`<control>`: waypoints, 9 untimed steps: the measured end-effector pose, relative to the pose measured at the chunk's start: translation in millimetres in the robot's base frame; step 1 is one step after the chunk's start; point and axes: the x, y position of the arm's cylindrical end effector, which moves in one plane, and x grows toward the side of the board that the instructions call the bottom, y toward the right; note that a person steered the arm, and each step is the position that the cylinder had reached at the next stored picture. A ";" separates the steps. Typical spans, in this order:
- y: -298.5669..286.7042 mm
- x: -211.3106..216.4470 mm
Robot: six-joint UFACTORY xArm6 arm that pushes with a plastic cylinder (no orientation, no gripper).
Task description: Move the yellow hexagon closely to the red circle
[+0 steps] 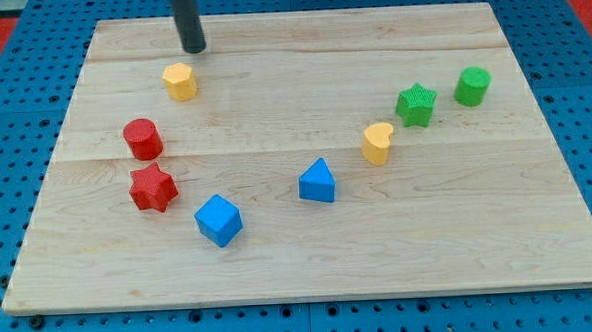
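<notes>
With my tip (195, 48) (a bare rod, no pincer, holding nothing) just above the yellow hexagon (180, 81), push steadily down-left toward the red circle (143, 139).

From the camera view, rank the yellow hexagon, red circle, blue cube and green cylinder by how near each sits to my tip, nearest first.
My tip is near the board's top edge, at the view's upper left.
1. Yellow hexagon: just below the tip, slightly left.
2. Red circle: lower left of the hexagon.
3. Blue cube: toward the view's bottom.
4. Green cylinder: far at the view's right.
</notes>
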 end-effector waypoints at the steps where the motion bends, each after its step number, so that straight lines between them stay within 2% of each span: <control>1: 27.6 39.2; 4: -68.5 67.2; 5: -0.7 74.6; 6: 131.7 71.9; 7: 200.0 45.0; 9: 422.2 59.8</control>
